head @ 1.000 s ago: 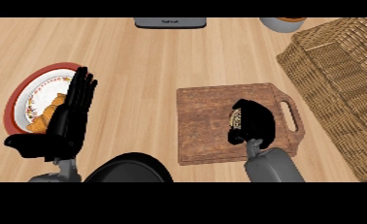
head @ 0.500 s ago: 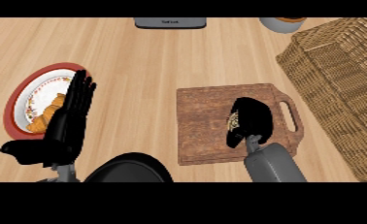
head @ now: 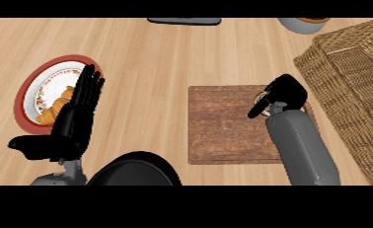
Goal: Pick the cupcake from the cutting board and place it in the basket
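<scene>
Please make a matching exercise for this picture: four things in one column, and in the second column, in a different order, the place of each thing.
Things:
1. plate
2. basket
3. cutting board
4. right hand

Places:
A. at the right edge of the view
B. over the board's right part
C. at the left, beside the left hand
D. in the middle, on the counter

Pairs: 1-C, 2-A, 3-D, 4-B

No readable text, label, brand, number or sign appears on anything here.
</scene>
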You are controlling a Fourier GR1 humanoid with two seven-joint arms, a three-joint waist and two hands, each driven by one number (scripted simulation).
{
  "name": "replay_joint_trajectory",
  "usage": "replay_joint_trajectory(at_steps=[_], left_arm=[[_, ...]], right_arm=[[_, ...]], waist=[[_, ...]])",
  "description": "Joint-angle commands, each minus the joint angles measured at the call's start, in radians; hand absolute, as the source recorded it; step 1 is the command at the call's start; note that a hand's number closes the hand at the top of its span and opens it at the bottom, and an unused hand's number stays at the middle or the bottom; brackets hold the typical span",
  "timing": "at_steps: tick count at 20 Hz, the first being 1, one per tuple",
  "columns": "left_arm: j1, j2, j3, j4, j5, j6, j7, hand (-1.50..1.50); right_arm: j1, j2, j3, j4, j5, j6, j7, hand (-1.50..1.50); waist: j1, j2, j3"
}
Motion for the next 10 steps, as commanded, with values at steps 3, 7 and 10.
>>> replay_joint_trajectory(at_steps=[3,7,10], left_arm=[[-0.024,-0.022,-0.042,0.005,-0.004,-0.012,0.009,0.00],[-0.037,-0.012,-0.020,0.022,-0.007,-0.007,0.002,0.00],[-0.041,-0.013,-0.027,0.018,-0.008,-0.008,0.014,0.00]], right_arm=[[-0.197,-0.066,-0.121,0.198,0.117,-0.202,0.153,1.50],[-0.293,-0.053,-0.156,0.245,0.175,-0.375,0.148,1.50],[-0.355,-0.045,-0.166,0.254,0.241,-0.502,0.156,1.50]], waist=[[0.049,0.017,0.003],[0.043,0.007,0.002],[0.045,0.005,0.002]])
